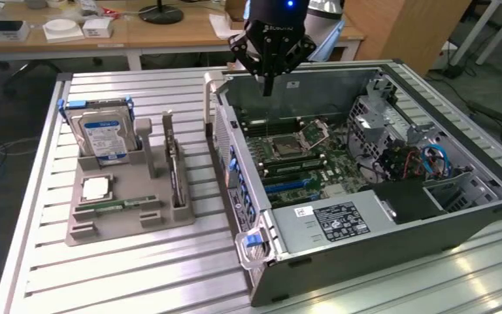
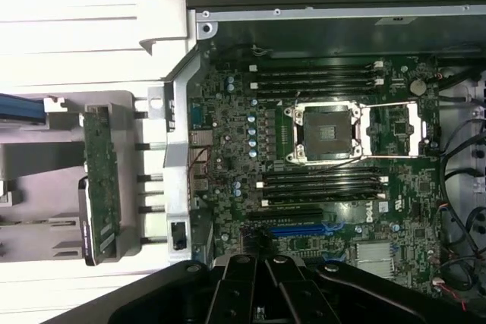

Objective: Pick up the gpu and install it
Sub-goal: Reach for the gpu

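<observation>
The gpu (image 1: 174, 167) is a thin dark card standing on edge in a slot of the grey holder (image 1: 129, 226), at the exterior view's left of the open computer case (image 1: 365, 216). From the wrist it shows as a green board (image 2: 100, 180) beside the case wall. My gripper (image 1: 268, 88) hangs over the far edge of the case, well apart from the gpu, fingers shut together with nothing between them. Its black body (image 2: 262, 294) shows over the motherboard (image 2: 319, 172), near the blue expansion slot (image 2: 300, 229).
The holder also carries a silver hard drive (image 1: 102, 134), a square processor chip (image 1: 96, 188) and a narrow green memory stick (image 1: 112, 206). Inside the case are a drive cage and cables (image 1: 412, 160) and a power supply (image 1: 338, 219). Desks with clutter stand behind the slatted table (image 1: 102, 281).
</observation>
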Action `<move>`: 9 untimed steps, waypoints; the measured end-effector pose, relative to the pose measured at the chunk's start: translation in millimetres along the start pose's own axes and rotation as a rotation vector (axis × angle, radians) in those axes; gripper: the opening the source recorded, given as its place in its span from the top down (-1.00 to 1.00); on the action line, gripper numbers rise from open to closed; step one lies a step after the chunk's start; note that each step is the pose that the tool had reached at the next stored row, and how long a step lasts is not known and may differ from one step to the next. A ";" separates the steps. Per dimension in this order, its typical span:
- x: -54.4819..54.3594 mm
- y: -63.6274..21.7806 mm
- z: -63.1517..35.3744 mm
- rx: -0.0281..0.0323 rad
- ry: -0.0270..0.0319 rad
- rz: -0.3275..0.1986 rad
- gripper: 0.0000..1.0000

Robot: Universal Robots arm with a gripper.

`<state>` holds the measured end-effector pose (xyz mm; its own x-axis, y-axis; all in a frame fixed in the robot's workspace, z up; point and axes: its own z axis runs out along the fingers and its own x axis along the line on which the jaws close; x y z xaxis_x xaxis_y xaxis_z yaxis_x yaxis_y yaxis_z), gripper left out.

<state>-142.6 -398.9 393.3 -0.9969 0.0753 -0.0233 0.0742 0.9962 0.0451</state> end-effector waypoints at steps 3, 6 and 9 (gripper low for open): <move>4.2 -0.3 -0.1 0.0000 0.0000 0.000 0.80; 8.6 -0.6 -0.2 0.0000 0.0000 0.000 0.80; 13.8 -1.0 -0.4 0.0000 0.0000 0.000 0.80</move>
<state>-156.5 -398.9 393.3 -0.9969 0.0752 -0.0233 0.0741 0.9962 0.0451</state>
